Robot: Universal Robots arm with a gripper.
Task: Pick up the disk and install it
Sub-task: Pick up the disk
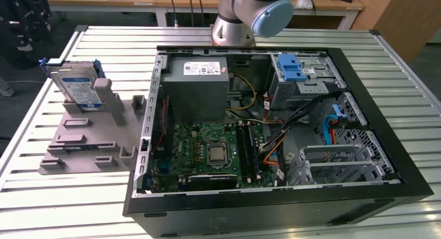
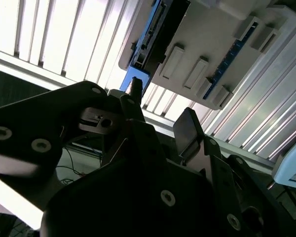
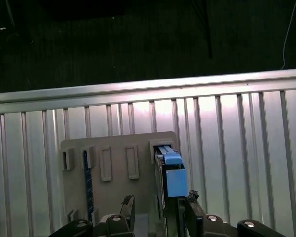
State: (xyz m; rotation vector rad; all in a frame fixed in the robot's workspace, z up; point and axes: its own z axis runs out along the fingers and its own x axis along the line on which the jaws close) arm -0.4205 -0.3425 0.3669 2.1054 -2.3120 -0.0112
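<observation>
Closest in, in both wrist views, sits the black gripper (image 3: 159, 201), its jaws standing part open and gripping nothing. Just beyond it in the first wrist view, the disk (image 3: 171, 178) stands on edge in a slot of the grey holder (image 3: 113, 148), a bright blue rail facing the camera. In the exterior view the disk (image 1: 77, 86) is at ten o'clock: a flat silver drive with a blue-and-white label and blue side rails, propped upright and leaning slightly in the holder on the slatted metal table (image 1: 55, 197). The open computer case (image 1: 276, 208) spreads from centre to four o'clock; the arm (image 1: 245, 14) rises at twelve o'clock
</observation>
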